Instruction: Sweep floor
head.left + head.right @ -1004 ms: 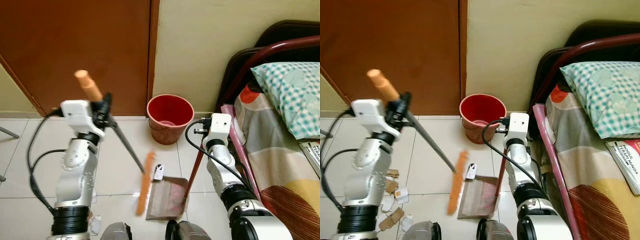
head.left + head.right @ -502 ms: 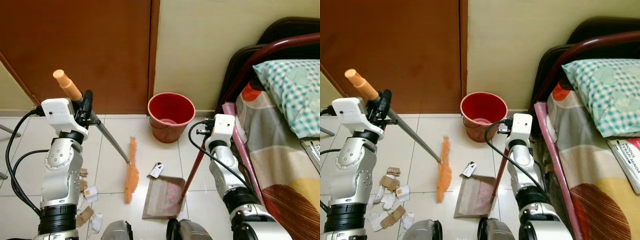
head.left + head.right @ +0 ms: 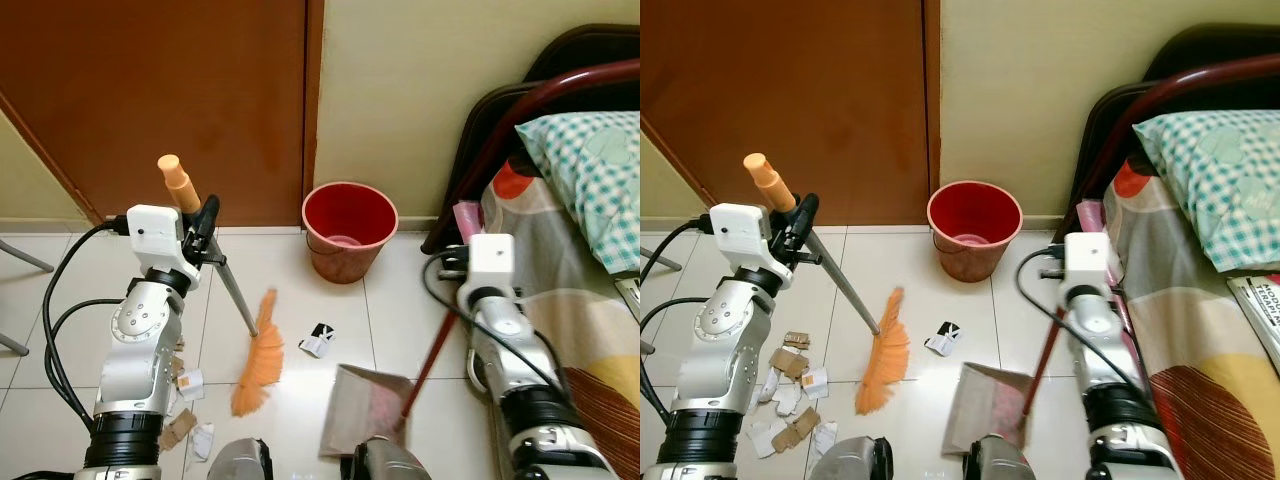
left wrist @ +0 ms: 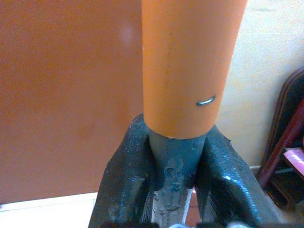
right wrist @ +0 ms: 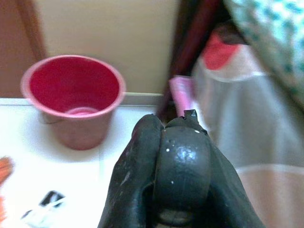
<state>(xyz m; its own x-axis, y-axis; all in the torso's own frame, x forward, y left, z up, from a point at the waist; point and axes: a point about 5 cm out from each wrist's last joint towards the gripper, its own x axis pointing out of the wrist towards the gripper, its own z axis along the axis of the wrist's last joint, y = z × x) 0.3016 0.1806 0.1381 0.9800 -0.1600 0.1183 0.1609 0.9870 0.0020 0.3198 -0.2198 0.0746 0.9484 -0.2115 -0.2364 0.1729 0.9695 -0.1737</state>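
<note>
Broom (image 3: 883,350) in left gripper (image 4: 175,176), bristles below-right

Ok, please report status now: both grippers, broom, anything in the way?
Left gripper shut on broom. Right gripper shut on dustpan handle. Paper scrap between them; red bucket by wall.
</note>
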